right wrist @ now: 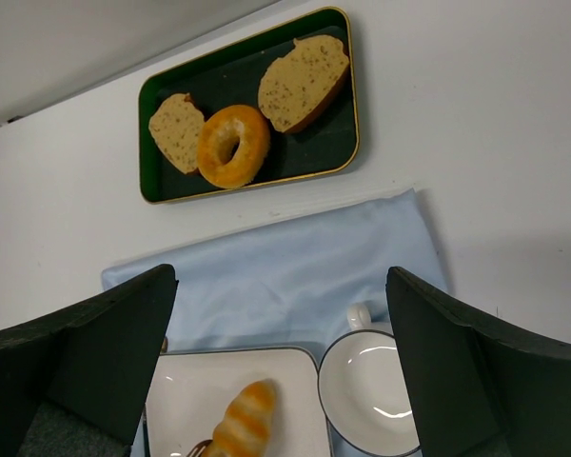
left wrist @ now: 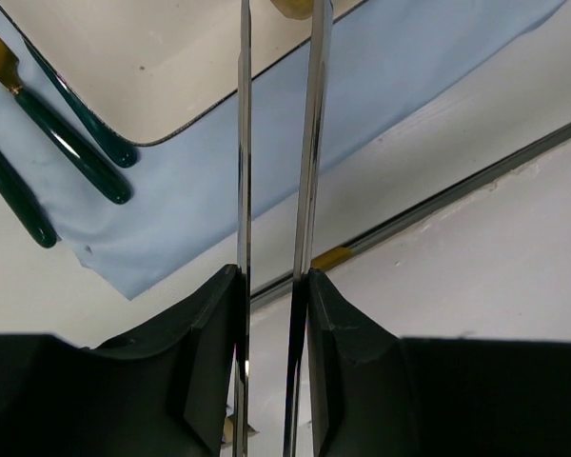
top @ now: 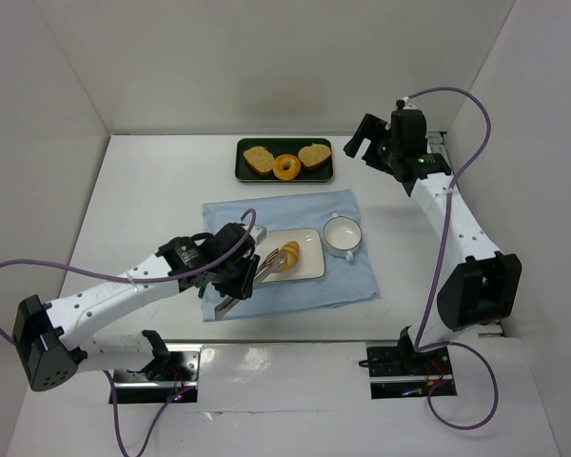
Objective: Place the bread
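Note:
The bread, a small golden ridged roll, lies on the white rectangular plate; the right wrist view shows it too, the bread on the plate. My left gripper is shut on metal tongs, whose two blades run from between my fingers to the roll's near end; a sliver of bread shows between their tips. My right gripper hangs high at the back right, open and empty, with fingers far apart.
The plate sits on a blue cloth beside a white cup. A dark green tray at the back holds two toast slices and an orange doughnut. Green-handled cutlery lies left of the plate.

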{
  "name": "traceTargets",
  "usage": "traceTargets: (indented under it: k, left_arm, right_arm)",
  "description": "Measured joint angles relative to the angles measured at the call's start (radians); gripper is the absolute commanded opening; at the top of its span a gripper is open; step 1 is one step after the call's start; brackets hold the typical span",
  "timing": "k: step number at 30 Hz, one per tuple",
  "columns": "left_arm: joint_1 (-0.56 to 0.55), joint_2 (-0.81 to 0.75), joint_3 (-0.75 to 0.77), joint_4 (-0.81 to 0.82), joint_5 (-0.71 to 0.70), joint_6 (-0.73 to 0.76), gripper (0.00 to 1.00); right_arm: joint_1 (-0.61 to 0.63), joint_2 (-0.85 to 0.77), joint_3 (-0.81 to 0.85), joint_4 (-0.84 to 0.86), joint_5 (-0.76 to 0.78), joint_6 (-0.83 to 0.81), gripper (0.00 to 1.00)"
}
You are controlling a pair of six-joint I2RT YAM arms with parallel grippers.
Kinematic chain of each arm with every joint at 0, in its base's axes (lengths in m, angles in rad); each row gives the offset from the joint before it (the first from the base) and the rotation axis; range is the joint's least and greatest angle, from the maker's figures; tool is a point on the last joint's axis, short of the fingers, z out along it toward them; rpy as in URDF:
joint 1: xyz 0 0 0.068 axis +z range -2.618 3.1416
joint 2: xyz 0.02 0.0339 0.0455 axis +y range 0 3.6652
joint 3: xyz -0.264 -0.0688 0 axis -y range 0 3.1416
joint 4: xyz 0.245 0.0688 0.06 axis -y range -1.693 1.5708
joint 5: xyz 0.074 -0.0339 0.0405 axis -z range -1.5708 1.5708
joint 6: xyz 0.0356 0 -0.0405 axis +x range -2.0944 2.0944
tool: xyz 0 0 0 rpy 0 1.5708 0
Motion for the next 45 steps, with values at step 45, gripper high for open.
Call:
traceTargets:
  k: [45]
  left_arm:
    - [0.005, -0.087, 0.261, -0.199, -0.146, -0.039, 0.57]
  right_arm:
    - [0.0, 0.02, 0.003, 0.025, -0.053, 0.033, 0.95]
